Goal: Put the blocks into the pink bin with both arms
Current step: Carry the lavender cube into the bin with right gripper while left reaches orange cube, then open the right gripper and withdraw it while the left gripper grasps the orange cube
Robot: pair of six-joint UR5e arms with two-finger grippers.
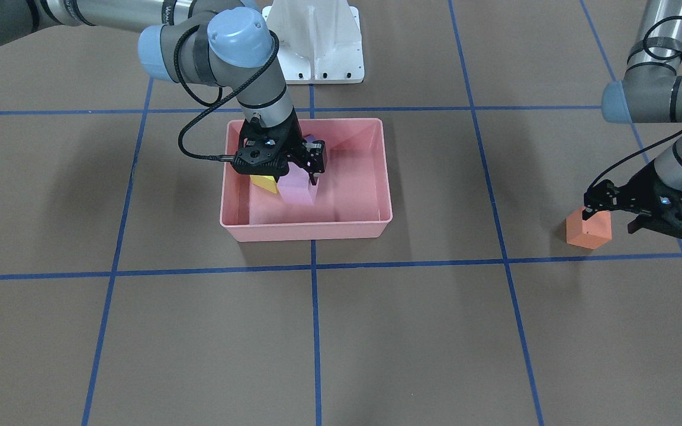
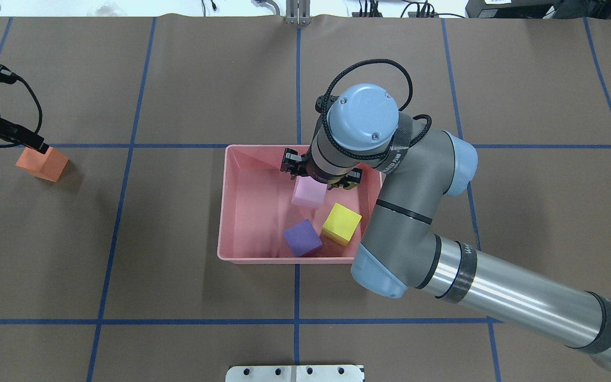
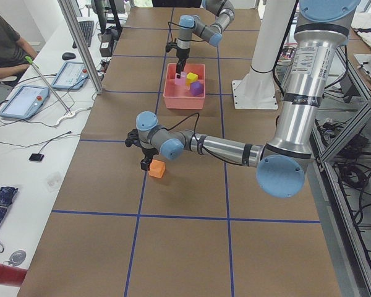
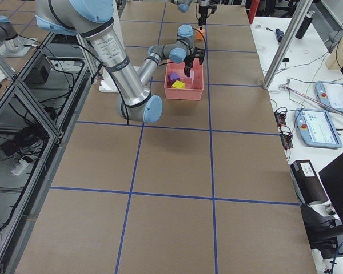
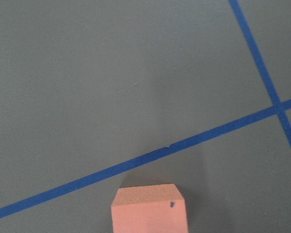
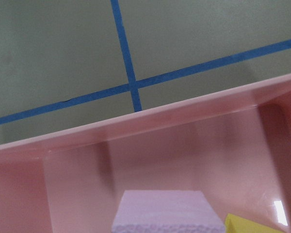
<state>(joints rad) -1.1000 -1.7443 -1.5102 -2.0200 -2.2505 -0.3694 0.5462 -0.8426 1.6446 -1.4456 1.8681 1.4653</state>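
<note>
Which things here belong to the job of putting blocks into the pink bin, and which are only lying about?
For the job:
pink bin, light pink block, purple block, yellow block, orange block, left gripper, right gripper.

Lying about:
white pedestal, tablet on the side bench.

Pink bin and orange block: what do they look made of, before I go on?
Pink bin: looks like moulded plastic, smooth and slightly glossy; its inner walls show soft reflections. Orange block: probably foam, possibly painted wood; matte, with no shine and sharp edges.
</note>
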